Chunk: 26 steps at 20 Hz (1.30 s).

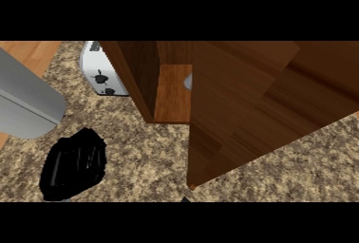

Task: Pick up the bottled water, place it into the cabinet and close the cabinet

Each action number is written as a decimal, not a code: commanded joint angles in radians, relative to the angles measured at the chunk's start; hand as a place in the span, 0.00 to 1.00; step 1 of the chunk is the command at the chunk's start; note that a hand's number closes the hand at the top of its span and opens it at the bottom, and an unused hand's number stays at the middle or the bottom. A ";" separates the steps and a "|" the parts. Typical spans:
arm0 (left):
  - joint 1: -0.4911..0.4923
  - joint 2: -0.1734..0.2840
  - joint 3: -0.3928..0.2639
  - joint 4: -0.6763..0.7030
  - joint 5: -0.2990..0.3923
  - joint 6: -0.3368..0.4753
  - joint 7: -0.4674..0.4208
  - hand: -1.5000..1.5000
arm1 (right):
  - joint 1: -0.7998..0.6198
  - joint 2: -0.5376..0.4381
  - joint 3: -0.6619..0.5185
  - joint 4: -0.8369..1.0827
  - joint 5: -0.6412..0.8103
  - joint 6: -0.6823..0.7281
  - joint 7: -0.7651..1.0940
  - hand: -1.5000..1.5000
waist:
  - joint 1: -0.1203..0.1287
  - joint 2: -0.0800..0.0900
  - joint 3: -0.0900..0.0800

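Resting at the lower left of the frame, my black left hand (73, 163) lies on the speckled stone tabletop (140, 142) with fingers relaxed, holding nothing. My right hand is out of view. A brown wooden cabinet (238, 104) fills the upper right, its door (172, 93) ajar; only a pale sliver (188, 81) shows behind it, perhaps the bottled water. A white toaster (101, 71) stands at upper left.

Left hand (73, 163) low (fingers' state unclear).
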 commanded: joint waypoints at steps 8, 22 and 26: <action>0.101 0.069 0.103 -0.034 0.054 -0.098 -0.030 1.00 | -0.343 0.126 0.090 0.183 0.123 -0.171 0.054 1.00 | 0.007 0.001 -0.002; 0.225 0.162 0.208 -0.072 0.115 -0.238 -0.043 1.00 | -0.614 0.134 -0.388 0.617 -0.288 -0.155 -0.065 1.00 | 0.027 0.015 0.002; 0.233 0.183 0.262 -0.032 0.141 -0.308 -0.064 1.00 | -0.630 0.135 -0.479 0.829 -0.400 -0.078 -0.215 1.00 | 0.017 0.015 0.002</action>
